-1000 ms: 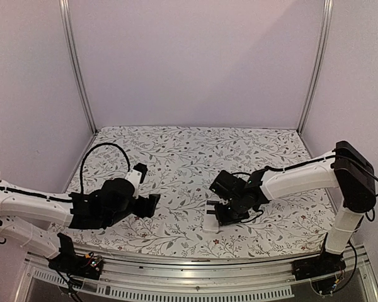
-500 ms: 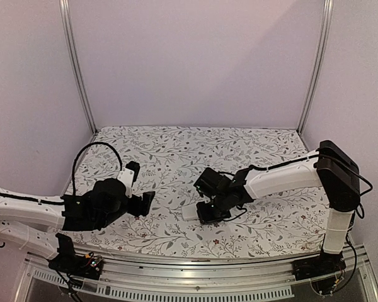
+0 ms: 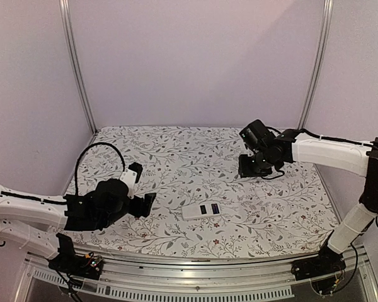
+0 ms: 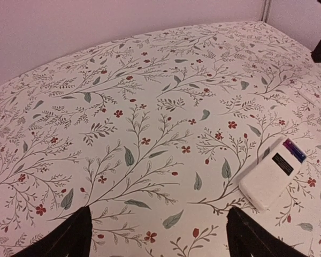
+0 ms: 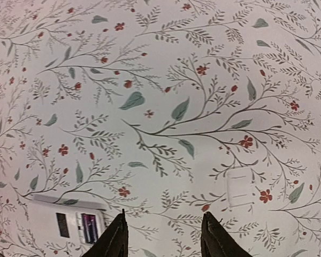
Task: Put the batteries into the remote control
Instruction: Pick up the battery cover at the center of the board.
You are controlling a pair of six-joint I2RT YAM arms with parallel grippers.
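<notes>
The remote control [image 3: 202, 210] lies flat on the floral cloth, white back up, near the table's front centre. Its back has a black rectangle, and its open slot holds a purple-blue piece [image 4: 294, 150], which looks like the batteries. My left gripper [image 3: 148, 202] hovers low to the remote's left, open and empty; in the left wrist view the remote [image 4: 273, 174] sits just beyond the right fingertip [image 4: 249, 238]. My right gripper [image 3: 247, 167] is up at the back right, open and empty. In the right wrist view the remote [image 5: 69, 222] shows at lower left.
A small flat white rectangular plate [image 5: 239, 187] lies on the cloth below my right gripper, apart from the remote. Metal frame posts [image 3: 75, 63] and pale walls bound the table on three sides.
My right gripper slid the remote leftward, let go of it, opened, and swung up and away to the back right. The left arm has hardly moved.
</notes>
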